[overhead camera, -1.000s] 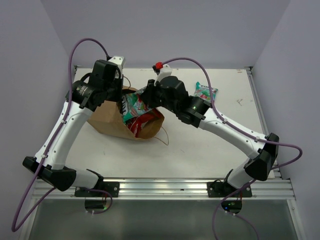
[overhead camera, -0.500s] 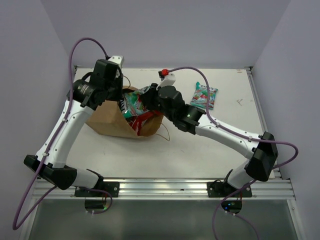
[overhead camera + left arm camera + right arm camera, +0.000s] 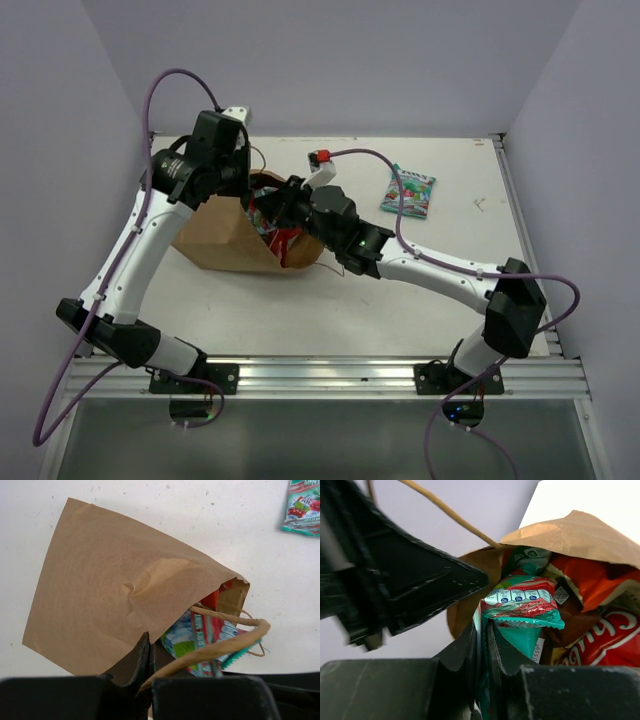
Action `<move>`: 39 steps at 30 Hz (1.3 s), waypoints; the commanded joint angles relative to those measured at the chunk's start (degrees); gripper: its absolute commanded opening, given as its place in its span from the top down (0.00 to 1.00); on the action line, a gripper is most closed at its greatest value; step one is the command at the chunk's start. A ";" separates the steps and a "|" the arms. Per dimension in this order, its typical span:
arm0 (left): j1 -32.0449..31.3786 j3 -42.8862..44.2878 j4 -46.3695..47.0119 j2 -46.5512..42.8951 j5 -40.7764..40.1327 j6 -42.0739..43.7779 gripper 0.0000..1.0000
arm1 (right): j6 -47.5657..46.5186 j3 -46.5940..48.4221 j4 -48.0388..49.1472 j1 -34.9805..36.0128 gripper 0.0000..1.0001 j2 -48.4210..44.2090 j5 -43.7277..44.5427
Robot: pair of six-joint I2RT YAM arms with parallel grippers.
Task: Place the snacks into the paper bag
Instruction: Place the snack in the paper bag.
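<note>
The brown paper bag (image 3: 215, 235) lies on its side, mouth to the right. My left gripper (image 3: 243, 193) is shut on the upper rim of the paper bag (image 3: 125, 585), holding the mouth up; its fingertips (image 3: 145, 650) pinch the paper beside a loop handle (image 3: 220, 649). My right gripper (image 3: 484, 630) is shut on a green candy bag (image 3: 522, 602) and reaches into the mouth (image 3: 272, 212). Red and orange snacks (image 3: 592, 580) lie deeper inside. A small teal packet (image 3: 408, 190) rests on the table to the right, also in the left wrist view (image 3: 302, 507).
The white table (image 3: 400, 300) is walled at the back and both sides. A metal rail (image 3: 330, 372) runs along the near edge. My right arm (image 3: 430, 268) stretches across the table in front of the teal packet.
My right gripper has moved left and down into the bag's mouth, carrying the green candy bag. My left gripper has shifted the rim a little.
</note>
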 commanded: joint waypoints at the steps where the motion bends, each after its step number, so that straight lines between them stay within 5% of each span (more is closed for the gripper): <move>1: -0.28 3.91 2.66 -0.12 6.22 -1.35 1.00 | 3.83 -0.69 11.99 0.36 1.00 2.88 -2.53; 11: -0.37 2.78 3.80 -2.05 12.82 -0.91 1.00 | 4.63 -0.26 15.43 0.18 1.00 10.61 -2.18; 19: -0.37 1.11 3.19 -4.34 7.29 -0.47 1.00 | 6.64 -5.87 11.22 -0.69 0.92 8.96 2.91; 23: -0.28 -0.39 4.50 -4.69 9.39 -0.29 1.00 | 7.00 -5.62 9.45 -0.78 0.97 9.99 1.78; 31: -0.37 0.49 5.30 -4.86 13.79 0.23 1.00 | 7.35 1.85 10.34 -0.78 1.00 16.41 -0.07; 39: -0.37 2.16 5.56 -5.22 14.86 -0.38 1.00 | 5.59 9.33 5.86 -0.87 0.89 23.36 1.44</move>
